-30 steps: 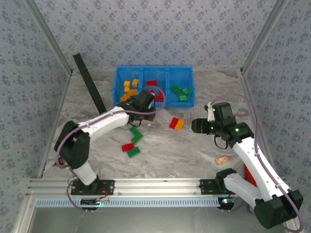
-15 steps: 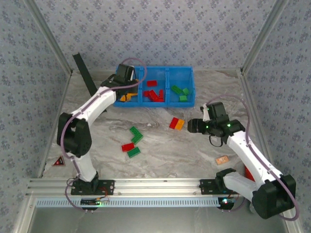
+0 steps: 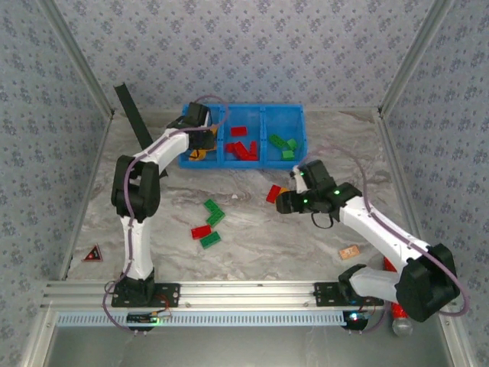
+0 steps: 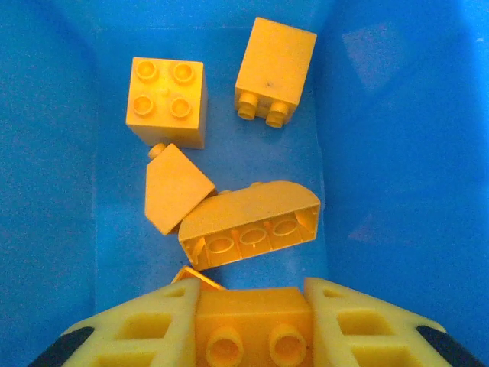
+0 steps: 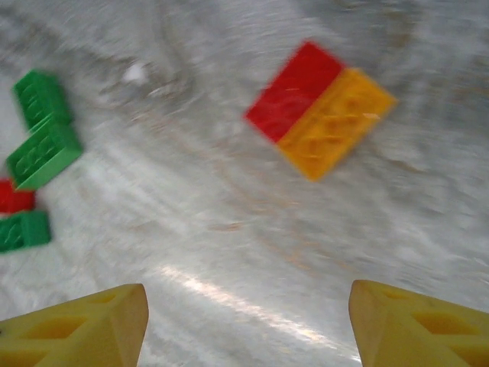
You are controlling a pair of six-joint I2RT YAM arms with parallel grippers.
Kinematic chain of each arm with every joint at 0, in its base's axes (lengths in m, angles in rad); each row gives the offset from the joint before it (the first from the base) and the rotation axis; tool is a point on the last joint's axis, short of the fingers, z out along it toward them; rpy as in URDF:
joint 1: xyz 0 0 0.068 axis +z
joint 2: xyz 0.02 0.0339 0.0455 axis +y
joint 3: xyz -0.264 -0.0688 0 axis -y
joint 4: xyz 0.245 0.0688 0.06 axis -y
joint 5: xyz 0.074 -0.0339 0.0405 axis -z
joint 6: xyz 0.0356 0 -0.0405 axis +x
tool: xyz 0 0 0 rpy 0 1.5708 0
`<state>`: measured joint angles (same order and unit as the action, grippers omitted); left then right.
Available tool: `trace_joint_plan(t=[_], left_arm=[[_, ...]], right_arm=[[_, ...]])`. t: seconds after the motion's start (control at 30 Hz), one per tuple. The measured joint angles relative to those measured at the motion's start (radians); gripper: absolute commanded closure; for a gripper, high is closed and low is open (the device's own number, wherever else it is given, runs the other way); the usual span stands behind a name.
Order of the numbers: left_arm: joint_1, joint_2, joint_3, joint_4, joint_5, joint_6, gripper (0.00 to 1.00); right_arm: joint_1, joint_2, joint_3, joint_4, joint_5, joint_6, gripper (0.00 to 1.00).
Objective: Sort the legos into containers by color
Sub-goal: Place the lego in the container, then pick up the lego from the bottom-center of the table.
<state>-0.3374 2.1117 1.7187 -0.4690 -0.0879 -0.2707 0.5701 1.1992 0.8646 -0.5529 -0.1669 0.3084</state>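
Observation:
The blue bin (image 3: 244, 108) stands at the back with three compartments: orange-yellow legos on the left (image 4: 166, 101), red in the middle (image 3: 243, 149), green on the right (image 3: 283, 143). My left gripper (image 3: 200, 126) hangs inside the left compartment, shut on an orange-yellow brick (image 4: 252, 321). Several orange-yellow bricks lie on the floor below it. My right gripper (image 3: 281, 200) is open, low over the table, just short of a red brick (image 5: 294, 92) joined side by side with an orange brick (image 5: 336, 134). Green bricks (image 3: 214, 212) and a red brick (image 3: 201, 231) lie at mid-table.
A tan block (image 3: 350, 251) lies near the right arm's base. A black bar (image 3: 140, 126) leans at the back left beside the bin. A red triangle sticker (image 3: 93, 253) is at the front left. Patterned walls close in three sides.
My left arm swung from just in front of the bin down into its left compartment, still holding its brick. My right gripper moved left and lower toward the red and orange pair.

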Motion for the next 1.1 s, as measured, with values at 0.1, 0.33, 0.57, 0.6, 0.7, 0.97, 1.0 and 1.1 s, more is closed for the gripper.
trace_joint_plan(t=[0.1,0.33,0.57,0.6,0.7,0.97,1.0,1.1], left_arm=[[0.010,0.018,0.017,-0.003,0.019,0.000,0.69],[0.026,0.056,0.021,-0.007,0.047,0.000,0.65],[0.031,0.062,0.020,-0.006,0.062,0.003,0.44],[0.031,0.061,0.016,0.000,0.066,0.004,0.40],[0.034,0.045,-0.014,0.010,0.076,0.008,0.37],[0.035,-0.090,-0.050,0.012,0.103,0.017,0.35],[0.035,-0.113,-0.053,0.016,0.103,0.017,0.35],[0.035,-0.188,-0.061,0.026,0.106,0.019,0.34]], right_arm=[[0.149,0.014,0.021,0.025,0.013,-0.121,0.30],[0.333,0.019,0.027,0.077,-0.040,-0.524,0.14],[0.443,0.166,0.115,0.086,-0.038,-0.816,0.13],[0.457,0.197,0.131,0.087,-0.034,-0.847,0.14],[0.486,0.273,0.160,0.097,-0.032,-0.920,0.14],[0.510,0.422,0.237,0.115,-0.040,-1.017,0.15],[0.513,0.434,0.245,0.121,-0.041,-1.025,0.15],[0.531,0.474,0.269,0.137,-0.043,-1.045,0.16]])
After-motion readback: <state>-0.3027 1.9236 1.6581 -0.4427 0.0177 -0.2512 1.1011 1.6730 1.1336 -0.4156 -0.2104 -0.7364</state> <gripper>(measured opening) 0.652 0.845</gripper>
